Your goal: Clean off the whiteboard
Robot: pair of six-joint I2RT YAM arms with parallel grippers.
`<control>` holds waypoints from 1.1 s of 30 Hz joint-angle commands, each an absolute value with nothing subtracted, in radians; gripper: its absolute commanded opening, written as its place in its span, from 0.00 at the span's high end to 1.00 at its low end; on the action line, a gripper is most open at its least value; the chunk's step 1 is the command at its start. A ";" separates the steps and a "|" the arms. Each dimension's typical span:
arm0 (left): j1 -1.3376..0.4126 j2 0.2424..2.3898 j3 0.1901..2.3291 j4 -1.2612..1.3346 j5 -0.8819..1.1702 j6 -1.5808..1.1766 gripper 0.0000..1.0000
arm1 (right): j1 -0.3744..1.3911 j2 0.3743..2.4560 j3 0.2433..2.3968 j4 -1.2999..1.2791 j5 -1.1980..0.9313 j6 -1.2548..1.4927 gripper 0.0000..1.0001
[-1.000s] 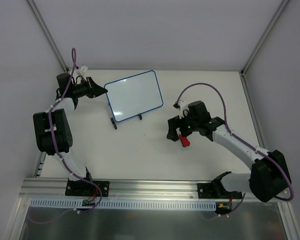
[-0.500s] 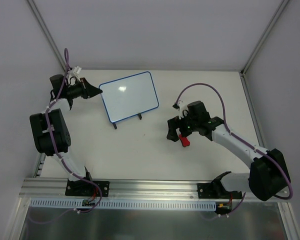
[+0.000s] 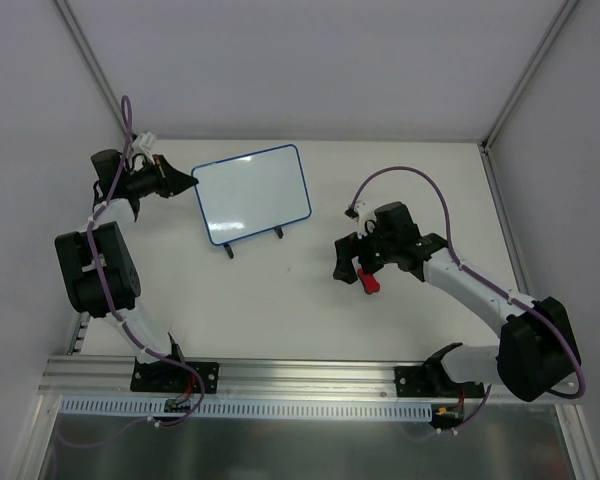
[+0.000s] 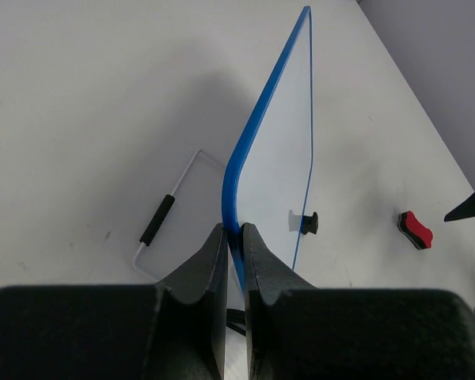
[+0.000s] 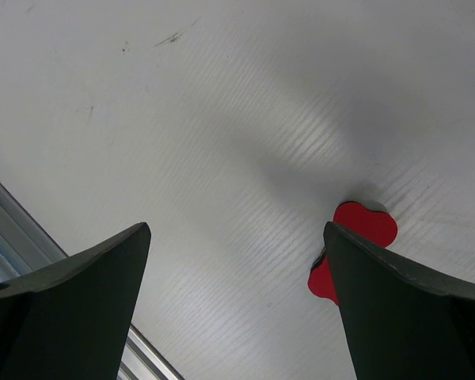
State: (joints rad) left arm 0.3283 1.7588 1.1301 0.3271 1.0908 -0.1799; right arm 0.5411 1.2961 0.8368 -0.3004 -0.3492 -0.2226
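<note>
**While the left claw [image 3: 185, 181] is pinching its rim, the whiteboard [image 3: 252, 193] is waiting for a wipe**

Because the right claw [image 3: 355, 268] is gaping wide just above the counter [image 3: 280, 320] and gripping nothing, the small red eraser [image 3: 369, 283] is lying loose beside one of its fingers. Farther back and to the left, the whiteboard is standing tilted on its black clip feet [image 3: 228, 250], with a wire prop [image 4: 162, 222] showing behind it. The left claw is squeezing shut on the thin blue rim [image 4: 265, 103] at the board's left edge. I am judging the board light, thin, stiff and glossy-slick, so the rim is looking like the safest hold, and pushing on the face is likely to tip it. No brand, label or writing is showing legibly, and the face is looking blank.
</note>
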 commanded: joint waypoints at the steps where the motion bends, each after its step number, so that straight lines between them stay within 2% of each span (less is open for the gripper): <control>1: 0.342 1.706 1.152 0.405 1.066 -0.080 1.00 | 0.546 1.287 0.867 -0.302 -0.367 -0.241 0.03; 12: 0.345 1.651 0.987 0.446 1.019 -0.009 1.00 | 0.546 1.293 0.873 -0.308 -0.365 -0.241 0.03; 33: 0.405 1.549 0.890 0.393 0.997 0.021 1.00 | 0.546 1.292 0.867 -0.307 -0.348 -0.244 0.03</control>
